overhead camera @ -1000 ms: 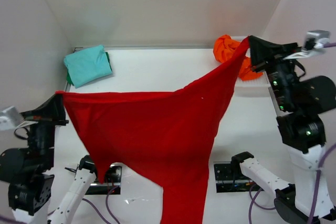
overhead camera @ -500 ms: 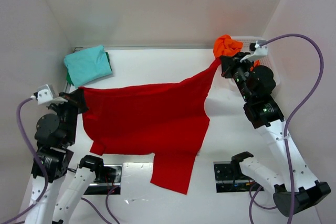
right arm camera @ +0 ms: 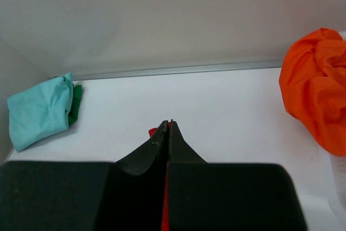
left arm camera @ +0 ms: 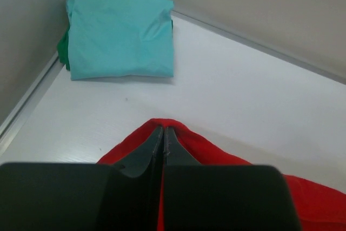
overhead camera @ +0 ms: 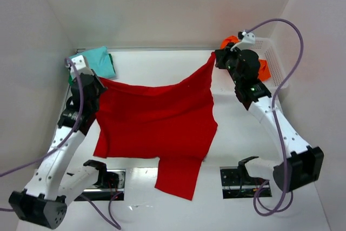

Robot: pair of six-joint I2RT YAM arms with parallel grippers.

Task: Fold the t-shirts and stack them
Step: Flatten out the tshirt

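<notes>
The red t-shirt (overhead camera: 157, 123) hangs stretched between my two grippers, its lower part draped on the table towards the near edge. My left gripper (overhead camera: 99, 82) is shut on its left corner, seen as red cloth around the fingers (left arm camera: 164, 133). My right gripper (overhead camera: 215, 58) is shut on its right corner, a sliver of red showing at the tips (right arm camera: 168, 125). The folded teal t-shirt (overhead camera: 96, 62) lies at the far left corner, also in the left wrist view (left arm camera: 121, 33). The crumpled orange t-shirt (right arm camera: 319, 85) sits in the basket at the far right.
A white mesh basket (overhead camera: 273, 60) stands at the far right against the wall. Something dark green (left arm camera: 64, 52) lies under the teal shirt. White walls close in the back and both sides. Two black mounts (overhead camera: 238, 179) sit at the near edge.
Both grippers have carried the red shirt away from the near edge and lower towards the far side of the table. The shirt now lies more on the table, less spread in the air.
</notes>
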